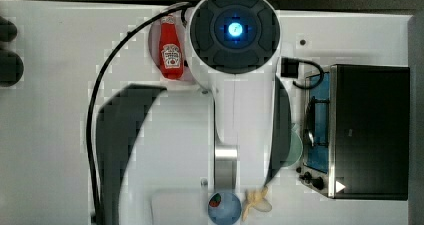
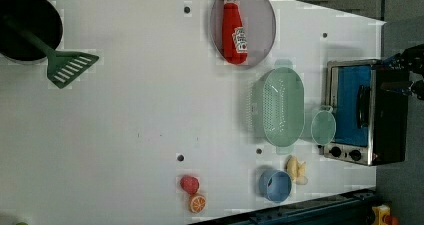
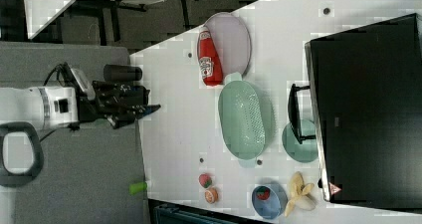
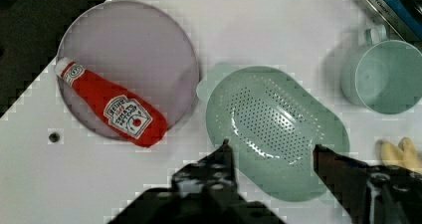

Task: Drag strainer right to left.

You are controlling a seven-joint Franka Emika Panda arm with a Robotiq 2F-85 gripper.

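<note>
The strainer [image 2: 282,107] is a pale mint-green oval with a grid of small holes. It rests on the white table between the plate and the mug. In the right view the strainer [image 3: 246,118] lies beside the black oven. My gripper [image 4: 272,152] is open, its two dark fingers [image 4: 226,152] spread wide with nothing between them. In the wrist view they frame the near side of the strainer [image 4: 276,127] from above. The right view has the gripper [image 3: 149,108] held high, well clear of the table. In the top view the arm [image 1: 235,85] covers the strainer.
A greyish-purple plate [image 2: 260,15] holding a ketchup bottle [image 2: 234,32] almost touches one end tab of the strainer. A mint-green mug [image 2: 323,127] and a toaster oven [image 2: 365,112] stand on the other side. A blue bowl [image 2: 275,185], banana [image 2: 296,169], strawberry [image 2: 189,184] and orange [image 2: 197,203] lie nearby.
</note>
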